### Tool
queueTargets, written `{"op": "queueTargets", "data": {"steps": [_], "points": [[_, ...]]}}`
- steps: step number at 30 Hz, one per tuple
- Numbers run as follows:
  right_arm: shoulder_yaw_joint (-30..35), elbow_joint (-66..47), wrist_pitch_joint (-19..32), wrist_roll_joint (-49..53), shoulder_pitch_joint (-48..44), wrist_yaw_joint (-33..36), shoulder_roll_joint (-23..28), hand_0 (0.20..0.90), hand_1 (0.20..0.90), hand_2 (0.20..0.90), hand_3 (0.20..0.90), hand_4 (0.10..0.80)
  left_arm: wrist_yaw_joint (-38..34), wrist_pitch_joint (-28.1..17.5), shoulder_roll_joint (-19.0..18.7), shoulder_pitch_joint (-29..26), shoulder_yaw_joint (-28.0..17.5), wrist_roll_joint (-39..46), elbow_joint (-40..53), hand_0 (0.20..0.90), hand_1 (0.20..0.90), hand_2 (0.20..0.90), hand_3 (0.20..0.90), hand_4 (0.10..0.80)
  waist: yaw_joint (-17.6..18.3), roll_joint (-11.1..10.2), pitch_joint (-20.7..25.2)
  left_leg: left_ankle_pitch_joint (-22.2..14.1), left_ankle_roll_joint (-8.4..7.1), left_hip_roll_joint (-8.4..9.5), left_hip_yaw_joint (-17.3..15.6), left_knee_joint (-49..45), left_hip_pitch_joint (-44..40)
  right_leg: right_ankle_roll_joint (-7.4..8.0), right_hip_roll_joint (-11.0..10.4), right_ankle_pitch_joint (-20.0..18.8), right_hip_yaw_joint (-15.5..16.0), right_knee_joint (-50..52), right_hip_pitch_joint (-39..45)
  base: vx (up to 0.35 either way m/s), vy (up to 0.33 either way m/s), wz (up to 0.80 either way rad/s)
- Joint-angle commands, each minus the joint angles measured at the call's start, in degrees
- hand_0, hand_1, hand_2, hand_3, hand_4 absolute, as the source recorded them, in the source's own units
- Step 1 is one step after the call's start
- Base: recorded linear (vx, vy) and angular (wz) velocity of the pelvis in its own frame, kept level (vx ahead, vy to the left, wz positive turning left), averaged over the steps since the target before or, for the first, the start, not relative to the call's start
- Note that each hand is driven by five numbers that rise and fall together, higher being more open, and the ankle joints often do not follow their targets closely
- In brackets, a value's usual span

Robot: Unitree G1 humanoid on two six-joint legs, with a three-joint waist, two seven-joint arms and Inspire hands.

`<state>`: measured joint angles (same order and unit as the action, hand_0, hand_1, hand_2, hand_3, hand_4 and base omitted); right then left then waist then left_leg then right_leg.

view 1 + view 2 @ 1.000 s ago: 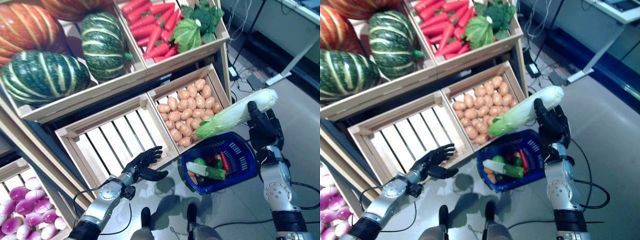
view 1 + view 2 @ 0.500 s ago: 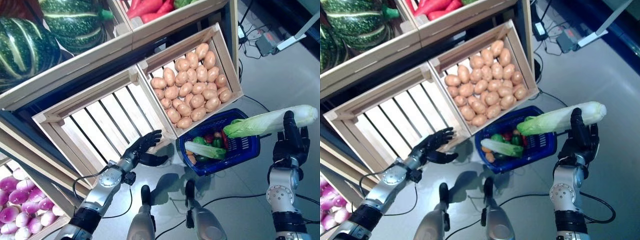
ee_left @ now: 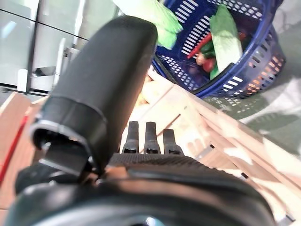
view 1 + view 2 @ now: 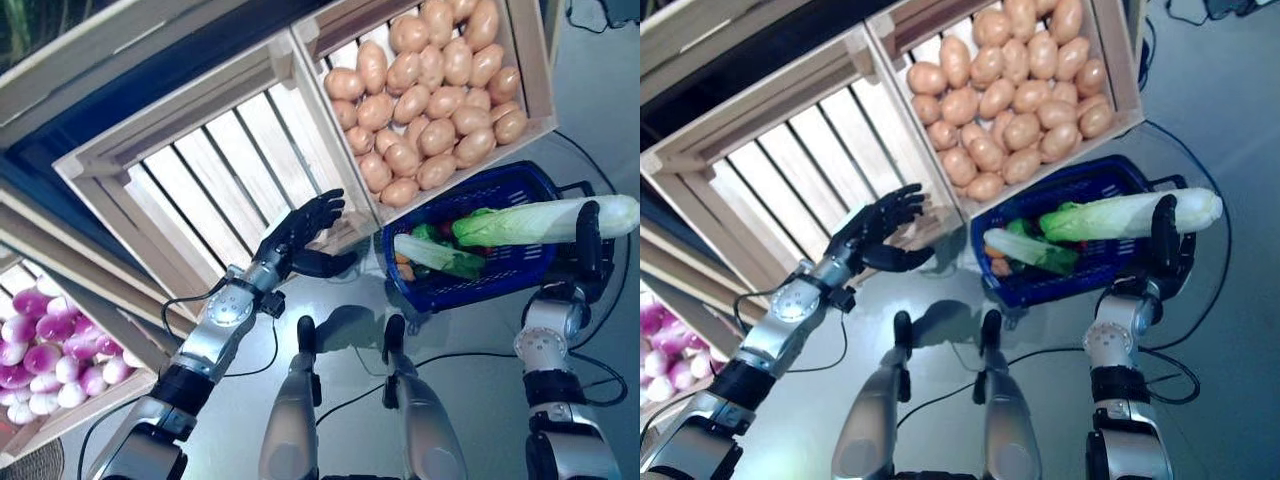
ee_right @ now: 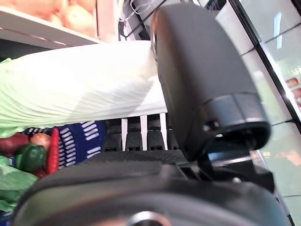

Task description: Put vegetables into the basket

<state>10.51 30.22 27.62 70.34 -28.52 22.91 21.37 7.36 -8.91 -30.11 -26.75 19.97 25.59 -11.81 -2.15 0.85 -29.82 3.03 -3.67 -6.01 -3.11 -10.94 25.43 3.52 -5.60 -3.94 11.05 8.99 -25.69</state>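
Left eye view, held vegetable: napa cabbage (image 4: 545,220), long axis level, leafy end over the blue basket (image 4: 440,290), white stalk end past its far-right rim.
Left eye view, right hand (image 4: 588,240): thumb up across the stalk end, clamped round it; directly beside the basket's right side, the left hand also close to the basket.
Left eye view, left hand (image 4: 300,232): fingers spread and relaxed, holding nothing, at the front edge of the bare slatted crate (image 4: 200,190), left of the basket.
Right eye view, basket contents: another leafy green (image 4: 1035,252) lying across, something red and orange beneath; room above them, judged enough.
Right eye view, surroundings: potato crate (image 4: 1015,85) just behind the basket; its front rim close to the leaf tip.
Left wrist view: straight fingers (image 3: 146,137) toward wood slats, basket beyond.
Right wrist view: thumb (image 5: 202,80) pressed on the white stalk, fingers curled under; basket below the leaves.
Coming move, judged: lower and release; leaf end needs to clear the crate rim.
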Motion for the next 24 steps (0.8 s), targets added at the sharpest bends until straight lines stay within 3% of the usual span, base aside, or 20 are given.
{"op": "queueTargets", "data": {"steps": [1, 9, 24], "points": [[1.5, -3.8, 9.3, 0.1, -2.8, -1.4, 9.0, 0.3, 0.3, 0.3, 0.3, 0.4, 1.0, -9.7, -2.1, -3.7, -1.9, 3.2, 10.3, 0.9, 0.9, 0.9, 0.9, 0.8, -0.4, 0.4, 0.0, -4.1, 0.12, 4.21, 2.2, -9.0, 8.0, 0.57, -3.0, 7.1, 1.5, 13.3, -3.6, -0.066, -0.028, 0.22], [-0.4, 2.9, 7.1, -4.9, -10.2, 3.3, 11.8, 0.3, 0.3, 0.3, 0.3, 0.4, 0.6, -13.3, -3.2, -7.5, -2.5, 5.3, 13.1, 0.9, 0.9, 0.9, 0.9, 0.8, -1.5, 1.7, 0.0, -5.3, 0.66, 4.98, 3.0, -14.7, 17.1, 0.81, -4.6, 9.0, -0.3, 22.2, -14.8, -0.057, -0.038, 0.08], [-3.9, 13.7, -2.7, -4.3, -17.9, 8.9, 14.7, 0.3, 0.3, 0.3, 0.3, 0.4, 0.0, -15.3, -3.6, -12.0, -4.1, 7.4, 17.5, 0.9, 0.9, 0.9, 0.9, 0.8, -2.1, 3.0, 0.0, -6.1, 1.04, 5.17, 4.3, -21.5, 27.7, -0.48, -3.8, 9.7, -2.9, 29.7, -26.5, -0.012, -0.027, 0.01]]}}
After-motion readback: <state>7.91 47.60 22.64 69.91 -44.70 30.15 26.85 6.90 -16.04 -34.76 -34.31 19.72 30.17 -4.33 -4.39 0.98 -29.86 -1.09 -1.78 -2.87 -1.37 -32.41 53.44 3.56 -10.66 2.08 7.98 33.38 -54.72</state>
